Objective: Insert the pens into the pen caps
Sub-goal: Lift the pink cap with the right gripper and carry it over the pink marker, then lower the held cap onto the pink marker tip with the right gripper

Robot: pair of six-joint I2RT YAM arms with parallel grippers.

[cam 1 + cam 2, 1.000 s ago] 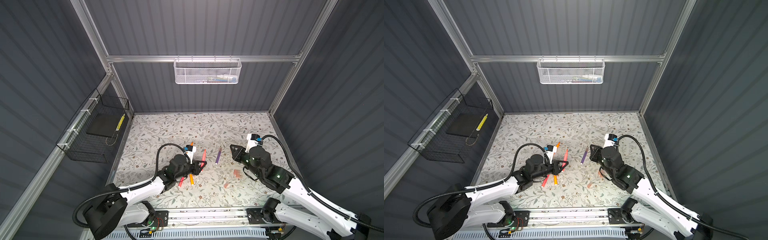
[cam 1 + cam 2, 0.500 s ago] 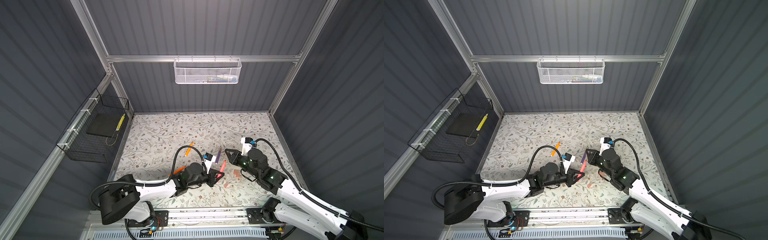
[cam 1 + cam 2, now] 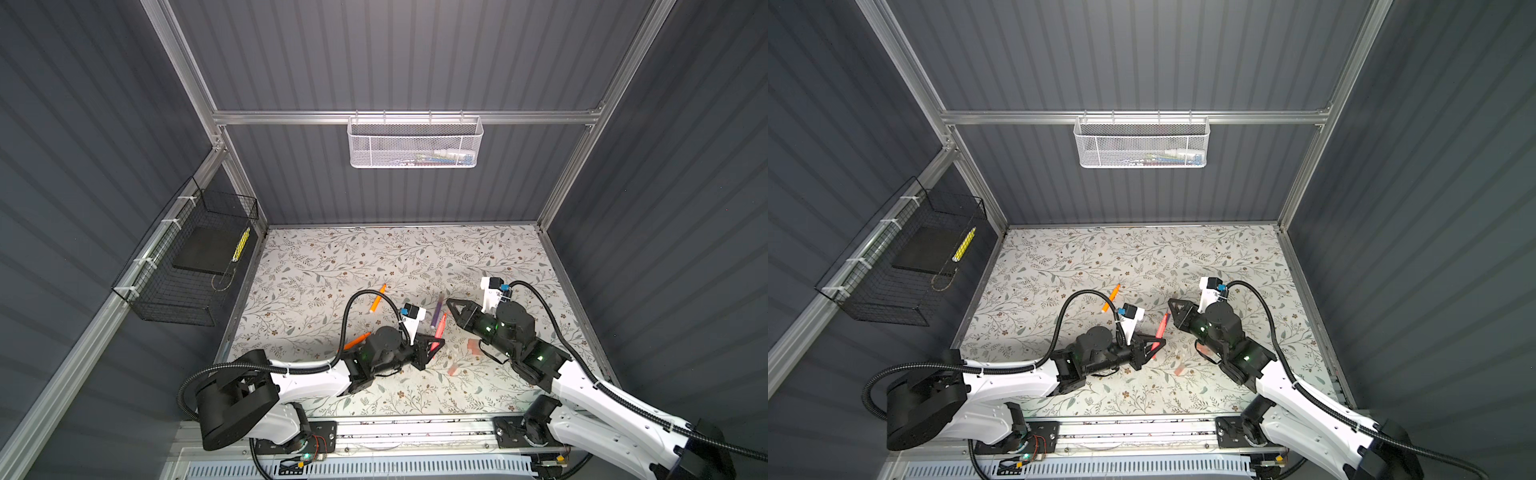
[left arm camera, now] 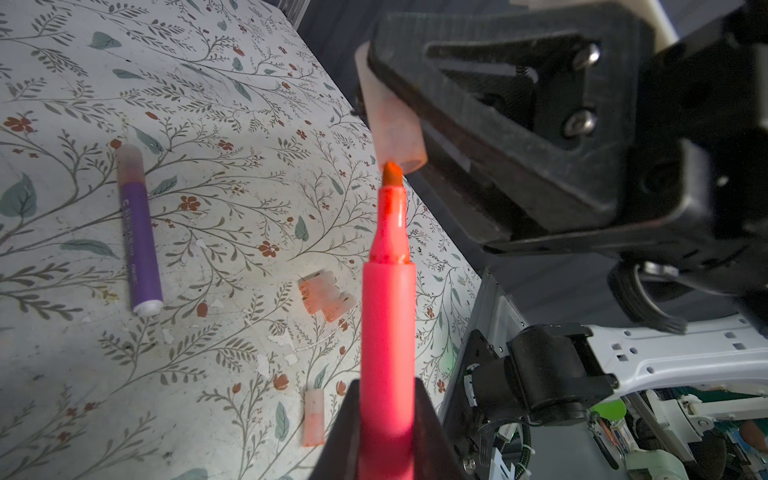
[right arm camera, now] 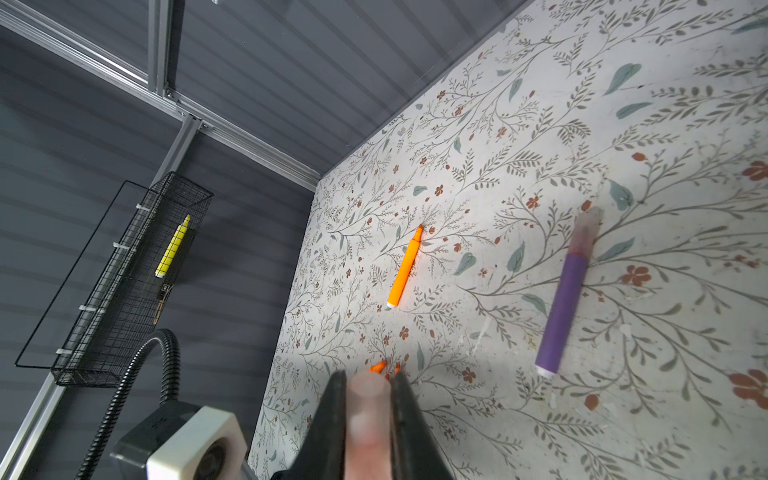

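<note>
As only left wrist view shows, left hand's (image 4: 388, 388) clamped pen (image 4: 388, 316) touches right hand's (image 4: 380, 79) clamped cap (image 4: 395, 133).

White links (image 3: 307, 380), black joints (image 3: 384, 347), ribbed black cables (image 3: 344, 328)

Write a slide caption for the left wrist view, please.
Left gripper holds a red-pink pen, tip at the mouth of the cap in the right gripper.

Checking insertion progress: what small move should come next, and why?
Probably ease the red-pink pen straight forward along its axis: held in the left jaws, its tip sits just at the mouth of the cap gripped by the right jaws, not yet inside.
</note>
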